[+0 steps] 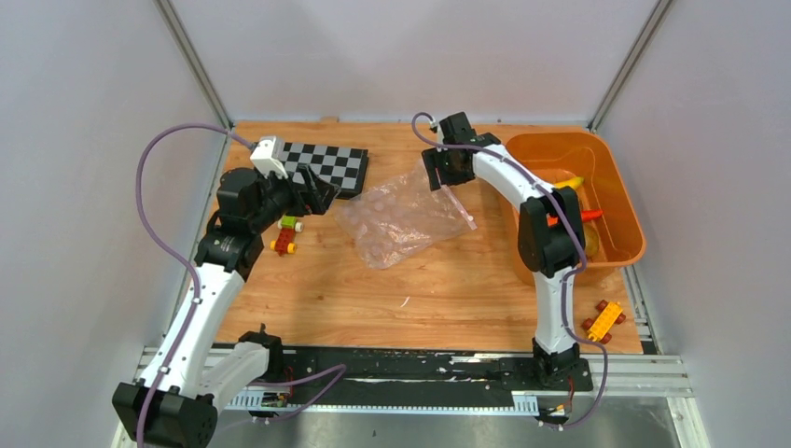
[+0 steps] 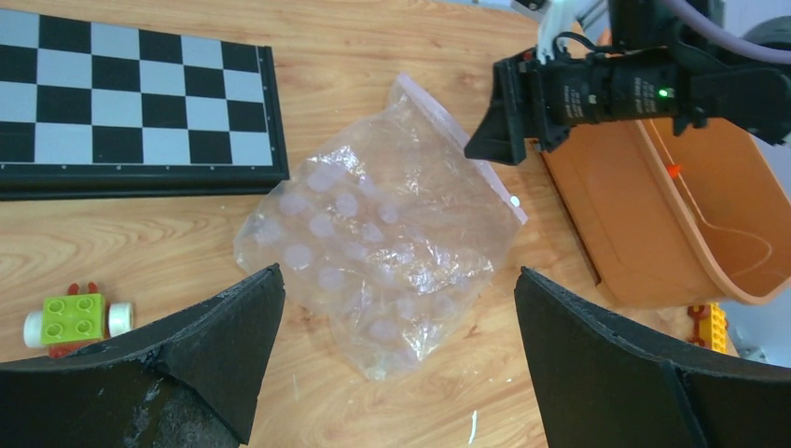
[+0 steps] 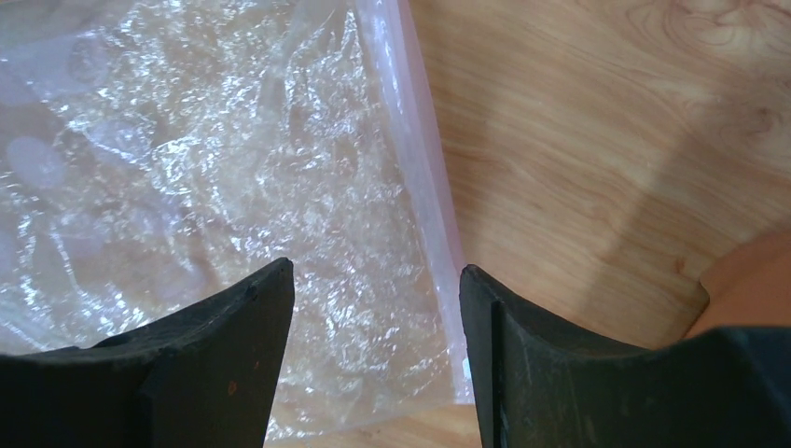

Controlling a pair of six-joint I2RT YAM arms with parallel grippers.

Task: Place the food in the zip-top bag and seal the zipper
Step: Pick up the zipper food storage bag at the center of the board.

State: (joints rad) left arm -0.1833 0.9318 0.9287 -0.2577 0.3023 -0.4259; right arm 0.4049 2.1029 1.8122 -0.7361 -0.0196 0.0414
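The clear zip-top bag (image 1: 403,219) lies flat and crinkled on the wooden table; I see no food in it. Its pink zipper (image 2: 466,149) runs along the edge nearest the basket. My right gripper (image 1: 438,173) is open, hovering over the zipper (image 3: 410,140) end of the bag (image 3: 233,168), its jaws either side of the strip. My left gripper (image 1: 322,196) is open and empty, left of the bag (image 2: 373,233) and pointing at it. The food, a yellow piece (image 1: 574,182) and an orange carrot (image 1: 574,217), lies in the orange basket (image 1: 625,252).
A checkerboard (image 1: 326,166) lies at the back left, under my left gripper. One block toy (image 1: 287,233) sits left of the bag, another (image 1: 604,320) at the front right near the right arm. The basket (image 2: 634,215) stands close to the bag's zipper edge.
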